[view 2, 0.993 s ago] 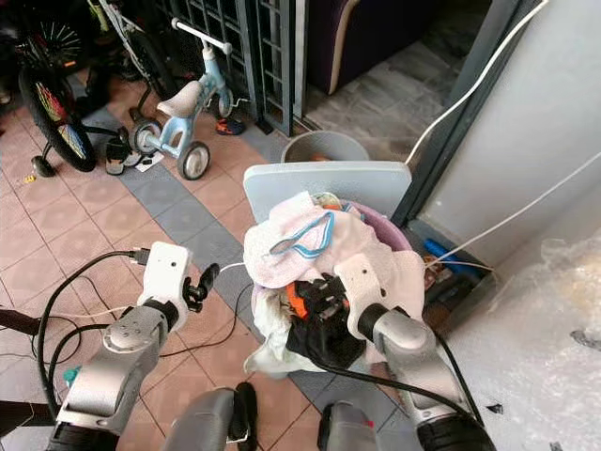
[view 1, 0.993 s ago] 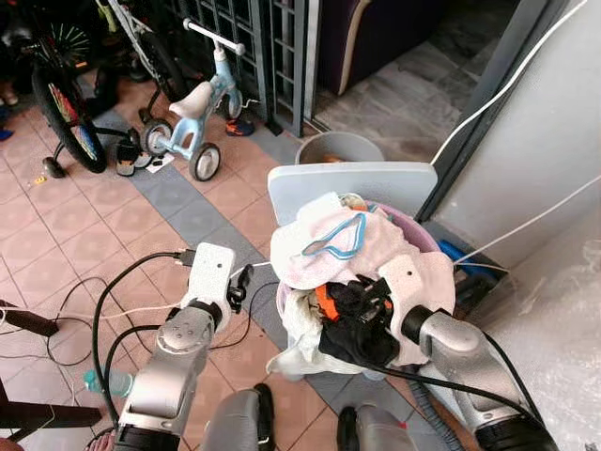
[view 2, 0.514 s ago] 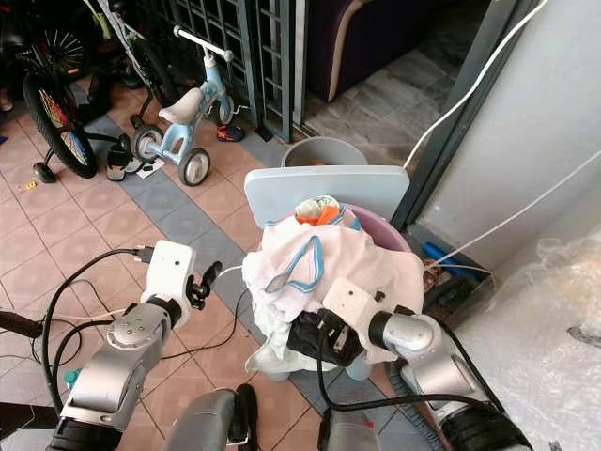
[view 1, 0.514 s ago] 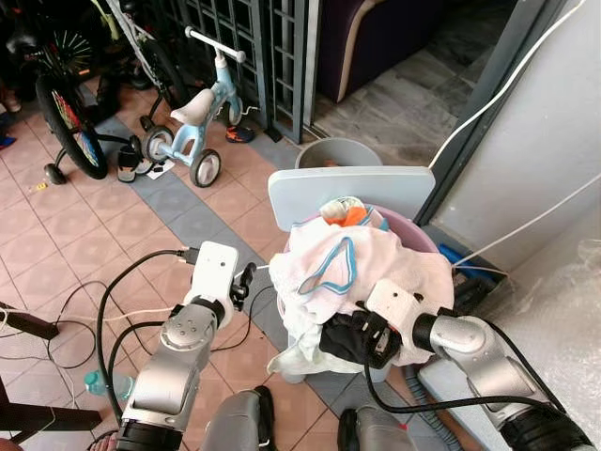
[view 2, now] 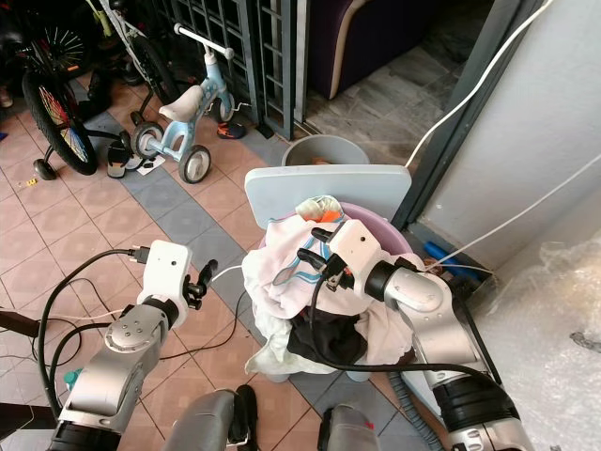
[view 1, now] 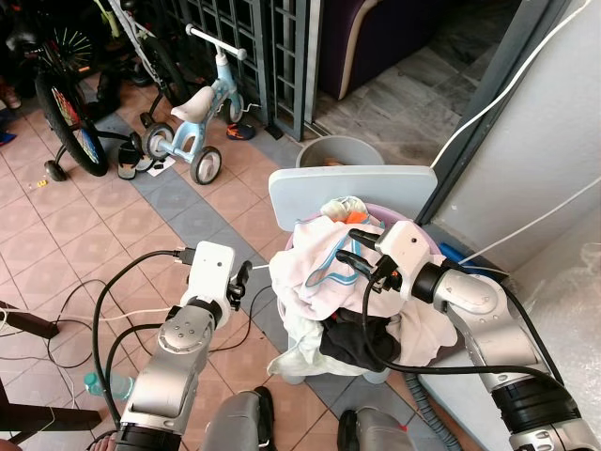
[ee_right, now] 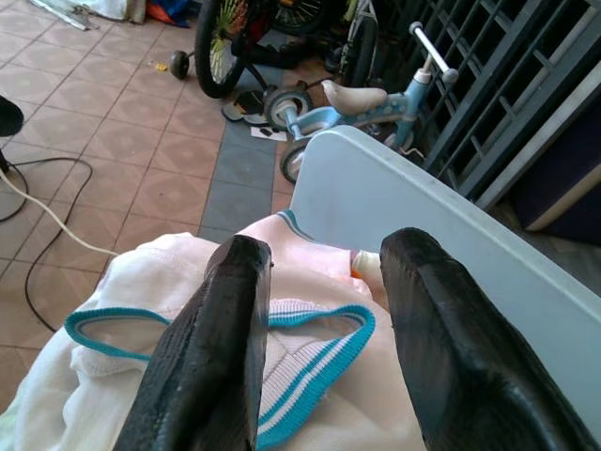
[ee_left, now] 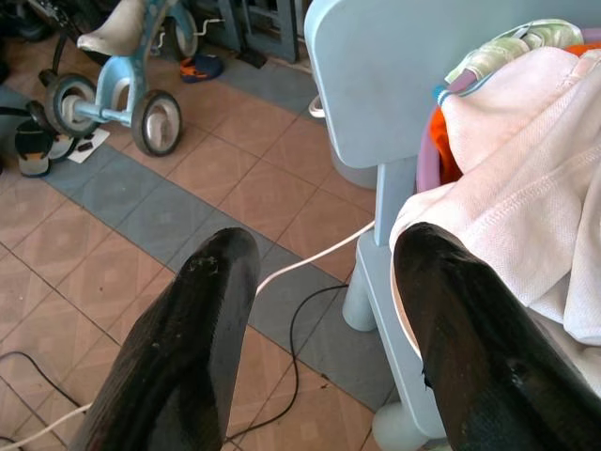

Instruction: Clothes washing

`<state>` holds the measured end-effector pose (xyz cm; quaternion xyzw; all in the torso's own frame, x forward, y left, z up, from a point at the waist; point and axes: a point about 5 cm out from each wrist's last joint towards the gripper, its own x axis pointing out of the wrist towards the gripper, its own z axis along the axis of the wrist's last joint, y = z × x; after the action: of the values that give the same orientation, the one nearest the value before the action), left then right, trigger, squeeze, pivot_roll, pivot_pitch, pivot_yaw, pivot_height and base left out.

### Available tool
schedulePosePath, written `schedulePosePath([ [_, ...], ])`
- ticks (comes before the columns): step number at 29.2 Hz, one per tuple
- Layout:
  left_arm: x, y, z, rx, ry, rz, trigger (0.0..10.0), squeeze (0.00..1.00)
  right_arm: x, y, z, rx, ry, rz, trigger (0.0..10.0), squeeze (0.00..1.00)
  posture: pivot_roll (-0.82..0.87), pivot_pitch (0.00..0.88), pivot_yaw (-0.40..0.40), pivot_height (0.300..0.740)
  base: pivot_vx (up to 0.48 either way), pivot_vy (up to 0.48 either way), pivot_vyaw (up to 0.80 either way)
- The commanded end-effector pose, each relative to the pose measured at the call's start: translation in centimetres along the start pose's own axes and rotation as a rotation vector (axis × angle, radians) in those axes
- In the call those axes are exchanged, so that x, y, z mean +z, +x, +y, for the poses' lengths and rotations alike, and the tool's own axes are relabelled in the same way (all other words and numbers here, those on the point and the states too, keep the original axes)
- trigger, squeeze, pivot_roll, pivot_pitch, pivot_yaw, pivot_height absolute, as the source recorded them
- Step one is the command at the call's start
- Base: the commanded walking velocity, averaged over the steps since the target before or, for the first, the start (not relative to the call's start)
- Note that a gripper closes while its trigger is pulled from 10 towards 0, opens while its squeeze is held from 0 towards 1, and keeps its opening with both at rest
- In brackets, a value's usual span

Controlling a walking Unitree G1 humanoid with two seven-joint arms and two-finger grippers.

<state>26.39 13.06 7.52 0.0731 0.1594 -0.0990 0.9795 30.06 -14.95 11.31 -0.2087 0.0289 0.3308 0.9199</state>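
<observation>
Now right gripper (view 1: 349, 252) had risen from black garment (view 1: 352, 338) at pile front to pile top, fingers parted, empty, above pink garment with blue trim (view 1: 324, 268). Laundry heaped in purple basket (view 1: 424, 246) on grey chair (view 1: 352, 188). Left gripper (view 1: 242, 282) stayed left of chair, fingers apart, empty. Open tiled floor (view 1: 84, 235) lay left; wall (view 1: 554, 141) close right.

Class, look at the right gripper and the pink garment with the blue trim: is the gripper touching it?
Cannot tell. In the right wrist view the right gripper has its fingers open over the pink garment, but neither a gap nor contact shows plainly.
</observation>
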Motion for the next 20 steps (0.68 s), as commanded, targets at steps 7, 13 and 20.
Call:
schedulePosePath([
  [7, -0.4, -0.2, 0.0, 0.012, 0.009, 0.014, 10.0, 0.0, -2.7, 1.1, 1.5, -0.096, 0.053, 0.179, 10.0, 1.0, 0.03, 0.106, 0.01, 0.74, 0.0, 0.0, 0.0],
  [13, -0.6, -0.1, 0.1, 0.014, 0.012, 0.022, 10.0, 0.0, -5.5, 0.6, 4.7, 0.062, 0.117, 0.355, 8.7, 0.0, 0.02, 0.108, 0.011, 0.74, 0.0, 0.0, 0.0],
  [20, -0.7, 0.0, 0.0, 0.018, 0.019, 0.033, 10.0, 0.0, -6.1, 0.1, 5.4, 0.109, 0.147, 0.389, 0.0, 0.0, 0.01, 0.108, 0.01, 0.74, 0.0, 0.0, 0.0],
])
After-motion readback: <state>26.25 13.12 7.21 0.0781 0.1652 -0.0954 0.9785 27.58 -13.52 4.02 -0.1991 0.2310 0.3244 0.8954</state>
